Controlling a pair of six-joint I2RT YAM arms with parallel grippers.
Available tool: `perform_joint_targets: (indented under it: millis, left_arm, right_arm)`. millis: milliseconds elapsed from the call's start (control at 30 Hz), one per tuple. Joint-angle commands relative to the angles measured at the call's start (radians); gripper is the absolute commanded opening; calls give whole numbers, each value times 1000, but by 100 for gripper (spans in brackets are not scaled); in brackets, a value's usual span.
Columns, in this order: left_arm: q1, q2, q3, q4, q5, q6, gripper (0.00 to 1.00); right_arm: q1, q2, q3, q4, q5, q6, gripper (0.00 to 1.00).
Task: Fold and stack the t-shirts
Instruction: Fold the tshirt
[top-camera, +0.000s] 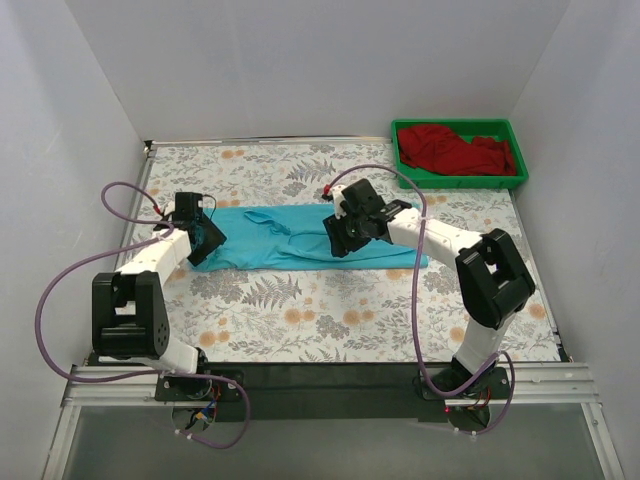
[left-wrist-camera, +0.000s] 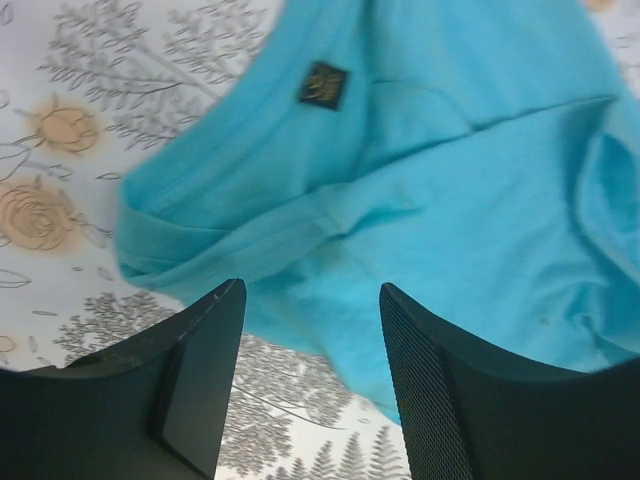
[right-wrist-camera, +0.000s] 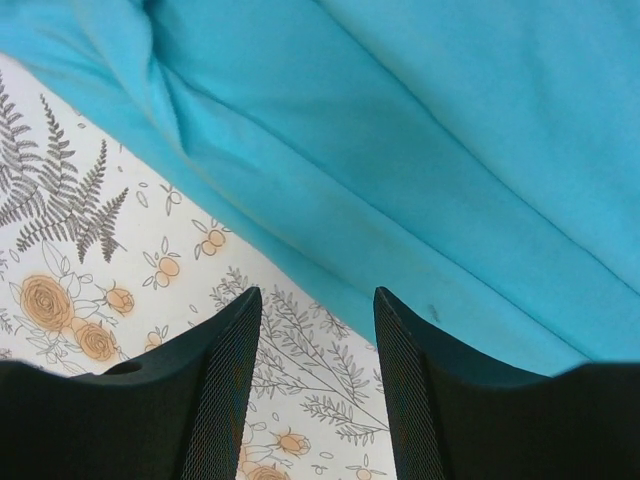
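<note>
The turquoise-blue t-shirt (top-camera: 290, 238) lies folded into a long strip across the middle of the flowered table. My left gripper (top-camera: 207, 243) is open over its left end; the left wrist view shows the shirt (left-wrist-camera: 420, 180) with its dark label, a folded sleeve edge, and nothing between my fingers (left-wrist-camera: 205, 370). My right gripper (top-camera: 340, 240) is open over the strip's near edge; the right wrist view shows the shirt's edge (right-wrist-camera: 400, 170) just ahead of my empty fingers (right-wrist-camera: 225, 390). The dark red t-shirt (top-camera: 455, 150) lies crumpled in the green tray.
The green plastic tray (top-camera: 520, 170) stands at the back right corner. White walls close in the table on the left, back and right. The flowered tablecloth (top-camera: 330, 320) lies bare between the shirt and the arm bases.
</note>
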Motion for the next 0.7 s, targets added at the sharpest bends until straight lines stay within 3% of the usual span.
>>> perform_joint_targets:
  millis: [0, 300, 667]
  left_arm:
    - [18, 7, -49, 21, -65, 13, 52]
    - [55, 110, -55, 37, -228, 50, 26]
    - [58, 133, -43, 9, -299, 48, 26]
  right_arm:
    - [50, 26, 56, 16, 12, -68, 47]
    - [196, 163, 169, 18, 183, -179, 53]
    - [204, 266, 260, 6, 394, -254, 54]
